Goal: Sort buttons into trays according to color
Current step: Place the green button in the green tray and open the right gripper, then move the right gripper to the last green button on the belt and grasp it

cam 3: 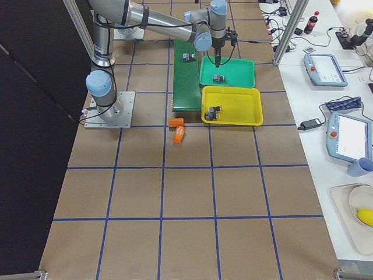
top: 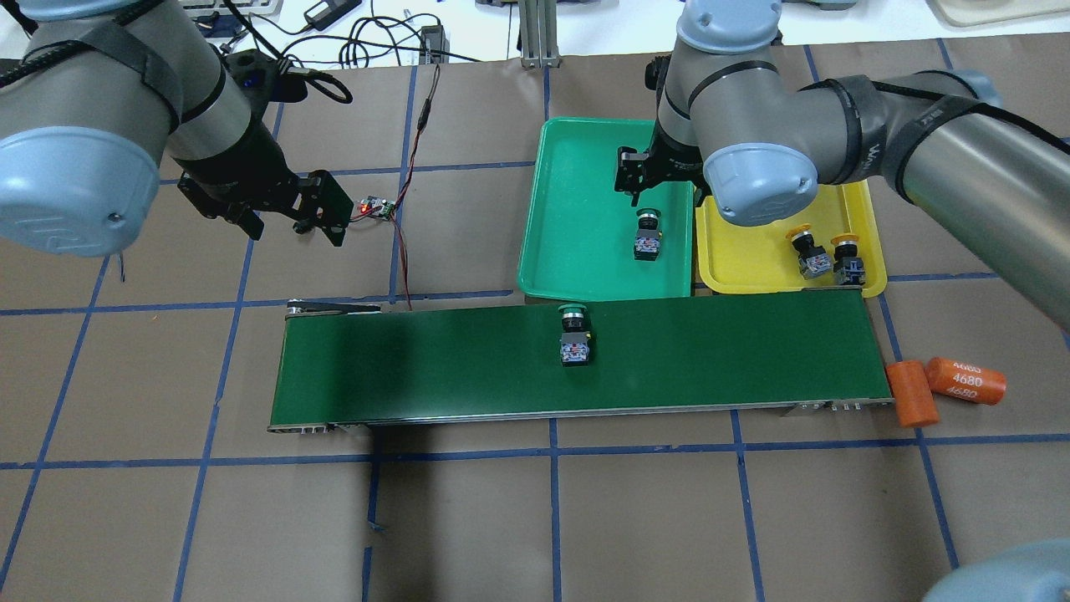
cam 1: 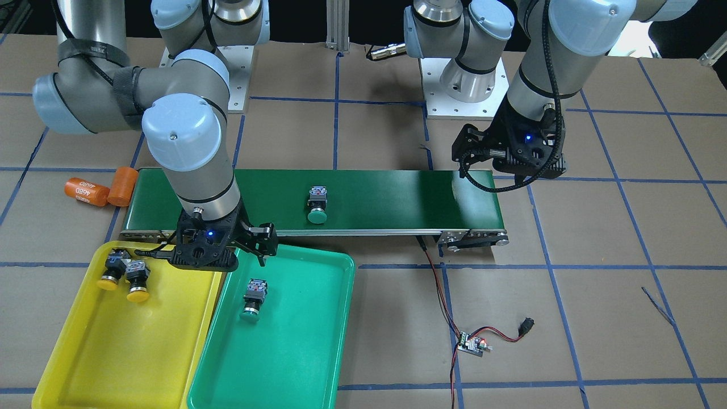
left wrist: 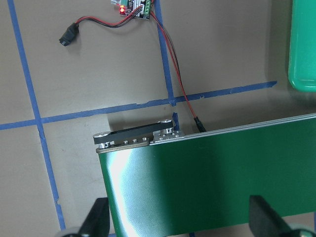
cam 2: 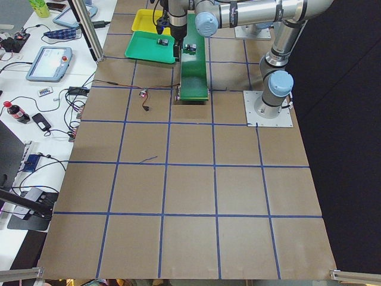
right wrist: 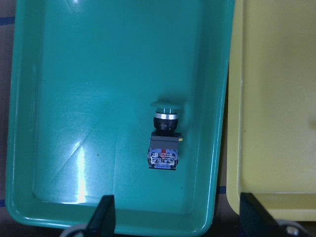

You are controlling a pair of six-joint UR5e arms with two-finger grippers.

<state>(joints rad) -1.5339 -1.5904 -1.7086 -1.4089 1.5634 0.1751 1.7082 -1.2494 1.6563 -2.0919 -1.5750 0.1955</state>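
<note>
Yellow tray (cam 1: 113,352): two yellow buttons (cam 1: 138,279) side by side in its corner next the belt (cam 1: 397,196); sorted. Green tray (cam 1: 284,352), just beside the yellow one along a long edge: one green button (cam 1: 254,296) on its side, near that edge; sorted. Outstanding: belt button (cam 1: 318,205), green, mid-belt by the tray-side edge. Right fingers (right wrist: 105,217): spread wide, empty, above the green tray's button. Left fingers (left wrist: 98,219): spread wide, empty, over the belt's other end. Estimate: three of four done; one green left.
</note>
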